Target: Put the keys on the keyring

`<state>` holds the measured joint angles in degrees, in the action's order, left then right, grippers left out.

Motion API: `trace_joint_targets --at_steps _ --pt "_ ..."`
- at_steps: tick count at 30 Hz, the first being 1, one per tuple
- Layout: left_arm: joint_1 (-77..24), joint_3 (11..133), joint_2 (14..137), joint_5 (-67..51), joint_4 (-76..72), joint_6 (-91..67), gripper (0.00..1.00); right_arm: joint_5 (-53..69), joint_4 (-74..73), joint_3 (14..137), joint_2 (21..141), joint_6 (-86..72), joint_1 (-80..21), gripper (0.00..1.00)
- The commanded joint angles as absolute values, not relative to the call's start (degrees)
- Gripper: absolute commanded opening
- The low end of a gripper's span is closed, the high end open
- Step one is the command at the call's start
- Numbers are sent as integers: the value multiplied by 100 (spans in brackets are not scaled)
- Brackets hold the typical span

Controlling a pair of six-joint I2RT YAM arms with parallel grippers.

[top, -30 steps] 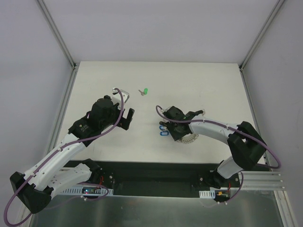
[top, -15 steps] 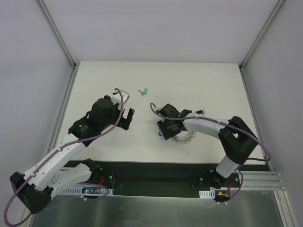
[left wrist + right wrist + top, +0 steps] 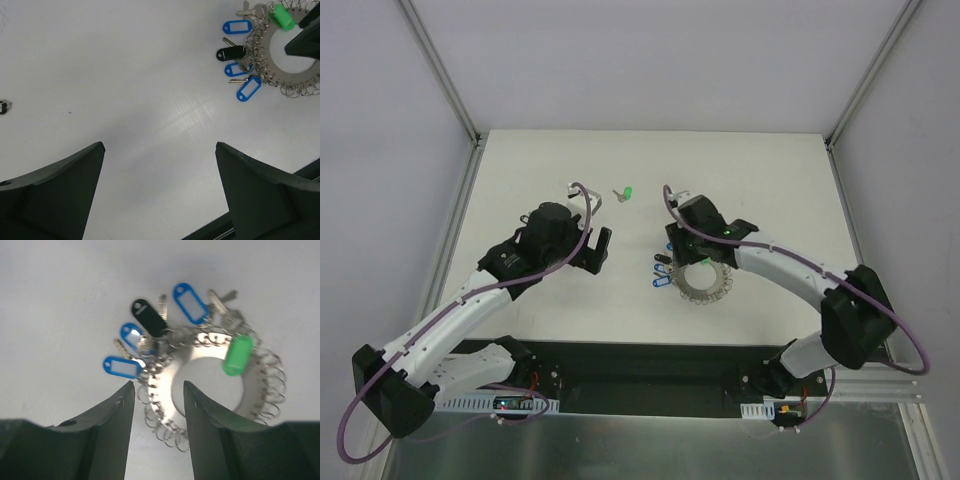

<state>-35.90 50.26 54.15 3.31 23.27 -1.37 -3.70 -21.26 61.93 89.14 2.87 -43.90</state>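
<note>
We find the keyring (image 3: 263, 50) flat on the surface (image 3: 770, 180) beneath the right tool (image 3: 159, 383), it and the left tool (image 3: 160, 145) both parted and empty, and judge it light, stiff, slippery, best pinched across its rim clear of the keys (image 3: 148, 317)

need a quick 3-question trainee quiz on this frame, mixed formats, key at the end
1. True or false: the left gripper is shut on a key.
2. How many blue tags sit at the keyring? A) two B) three C) five
3. Fill in: the loose key lying apart from the keyring has a ___ head.
Key: 1 false (open, nothing between its fingers); 2 B; 3 green.
</note>
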Motion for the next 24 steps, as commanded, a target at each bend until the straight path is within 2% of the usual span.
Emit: trace_joint_targets --at_steps 1,7,10,13,17,20,21,23,24 --pt "-3856 5457 5983 9 2154 -1089 92 -1010 -2136 5539 7701 26 -3711 47" --pt "-4701 5748 7160 492 1504 -1547 88 -1652 -1838 4510 6260 -360 -3016 50" --pt "-5035 5976 7836 370 1143 -1118 85 -2046 -1469 3930 5620 -448 -2822 53" --pt "-5343 6231 8557 10 923 100 81 -2162 -1082 3438 5074 -720 -2716 55" --pt "-5449 6547 9333 -903 861 1167 59 -2311 -896 3103 4571 -861 -2716 55" --pt "-5440 6670 9702 -1563 844 1739 59 -2452 -896 2988 4229 -870 -2698 56" --pt "-5449 6697 9834 -1678 826 1879 54 -2487 -896 2971 4132 -870 -2690 57" --pt "-5467 6723 9949 -1924 826 2336 54 -2566 -905 2918 3913 -861 -2689 57" --pt "-5475 6732 10036 -2003 817 2494 47 -2593 -905 2909 3859 -853 -2681 58"
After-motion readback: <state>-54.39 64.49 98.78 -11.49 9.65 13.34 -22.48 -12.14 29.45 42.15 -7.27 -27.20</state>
